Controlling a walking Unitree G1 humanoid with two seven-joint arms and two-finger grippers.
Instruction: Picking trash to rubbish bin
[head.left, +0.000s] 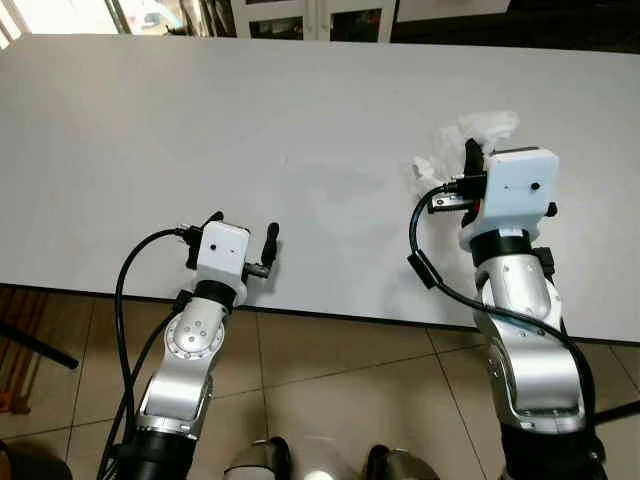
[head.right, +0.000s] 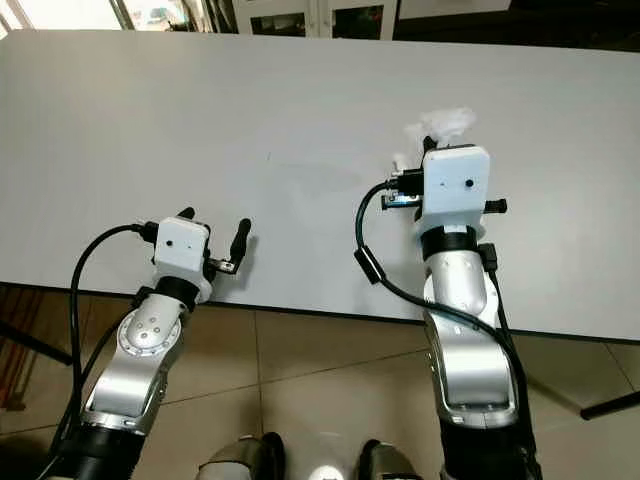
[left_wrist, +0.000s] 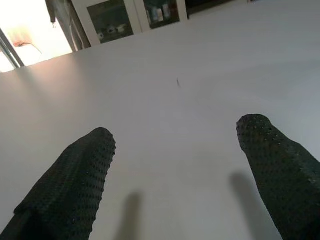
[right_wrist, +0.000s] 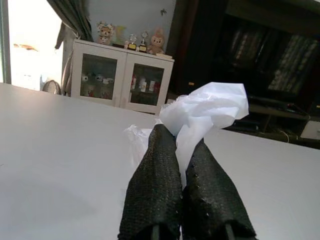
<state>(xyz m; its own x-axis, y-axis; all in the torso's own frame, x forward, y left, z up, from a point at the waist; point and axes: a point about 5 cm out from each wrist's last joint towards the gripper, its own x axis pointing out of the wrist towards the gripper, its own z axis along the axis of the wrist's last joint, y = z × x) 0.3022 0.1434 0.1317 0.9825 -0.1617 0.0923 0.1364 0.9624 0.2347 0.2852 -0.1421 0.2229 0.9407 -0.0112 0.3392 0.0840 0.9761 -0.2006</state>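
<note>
- Table (head.left: 200, 130) spreads wide and white before me, its near edge crossing just under both my wrists, with tiled floor (head.left: 340, 380) below.
- Crumpled white plastic trash (right_wrist: 210, 107) is held up over the right side of the table, well in from the edges.
- My right gripper (right_wrist: 182, 155) reaches forward over the table, fingers pinched together on the trash.
- My left gripper (left_wrist: 175, 145) hovers low over the near edge, fingers spread wide, holding nothing.

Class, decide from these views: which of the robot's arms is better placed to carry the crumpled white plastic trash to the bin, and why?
The right. Its pincer is shut on the crumpled white plastic trash above the white table. The left pincer is open near the table's near edge, holding nothing.
</note>
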